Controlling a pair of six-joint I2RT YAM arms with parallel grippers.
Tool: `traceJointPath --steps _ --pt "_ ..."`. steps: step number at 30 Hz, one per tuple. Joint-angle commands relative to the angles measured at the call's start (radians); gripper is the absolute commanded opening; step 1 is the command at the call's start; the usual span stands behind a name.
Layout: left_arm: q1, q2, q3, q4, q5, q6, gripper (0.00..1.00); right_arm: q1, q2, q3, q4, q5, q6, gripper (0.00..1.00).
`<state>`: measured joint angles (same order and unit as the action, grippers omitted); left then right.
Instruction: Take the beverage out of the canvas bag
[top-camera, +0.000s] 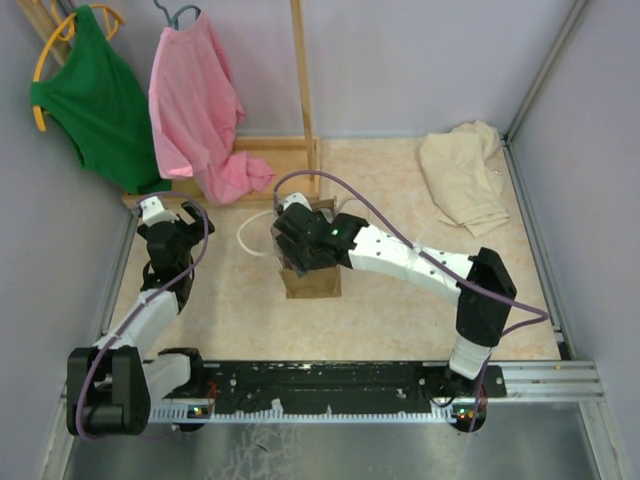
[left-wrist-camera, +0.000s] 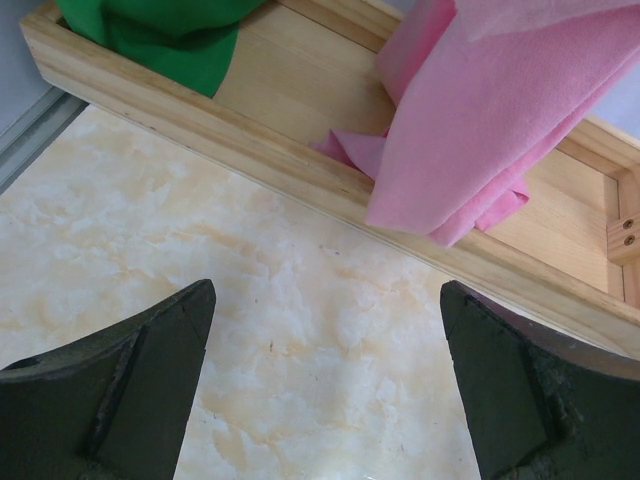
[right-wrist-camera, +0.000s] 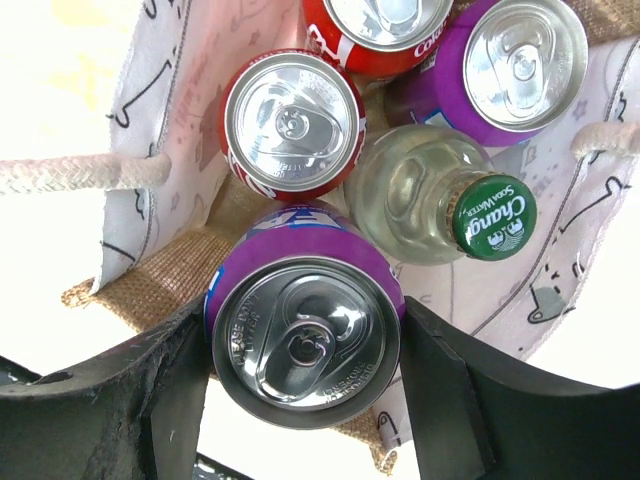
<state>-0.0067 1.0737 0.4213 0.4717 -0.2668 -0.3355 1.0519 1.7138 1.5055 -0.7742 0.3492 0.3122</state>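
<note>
marbled tabletop (top-camera: 400, 320) under lilac walls carried the canvas bag (top-camera: 312, 280) at mid-table, its mouth open. inside it stood a purple can (right-wrist-camera: 305, 345), and the right gripper (right-wrist-camera: 303, 322) had its two fingers pressed to that can's opposite sides — closed on it, as far as the wrist view showed. the can sat nearer the lens than its neighbours, so it was probably part-raised. packed close around it were a red can (right-wrist-camera: 292, 122) and a green-capped bottle (right-wrist-camera: 440, 200), with a white rope handle (right-wrist-camera: 70, 172) off to one side. the lift looked best kept straight up and slow, grip firm — any tilt could nudge the bottle or drag the bag. well to the left, the left gripper (left-wrist-camera: 325, 385) hung wide open and empty above the tabletop, near a wooden rack base (left-wrist-camera: 300, 170).
</note>
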Motion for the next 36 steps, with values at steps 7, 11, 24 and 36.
traceJointPath --steps 7,11,24,36 --pt "-0.001 0.003 -0.003 0.029 0.012 0.007 1.0 0.012 -0.105 0.122 0.04 -0.005 -0.045 0.0" --pt "-0.002 0.006 -0.001 0.035 0.02 0.008 1.0 0.012 -0.138 0.138 0.046 0.003 -0.05 0.0" --pt "-0.001 0.007 0.002 0.033 0.028 0.008 1.0 0.011 -0.169 0.283 0.041 0.191 -0.157 0.0" --pt "-0.001 0.0 0.008 0.034 0.027 0.012 1.0 -0.252 -0.23 0.368 0.083 0.354 -0.282 0.0"
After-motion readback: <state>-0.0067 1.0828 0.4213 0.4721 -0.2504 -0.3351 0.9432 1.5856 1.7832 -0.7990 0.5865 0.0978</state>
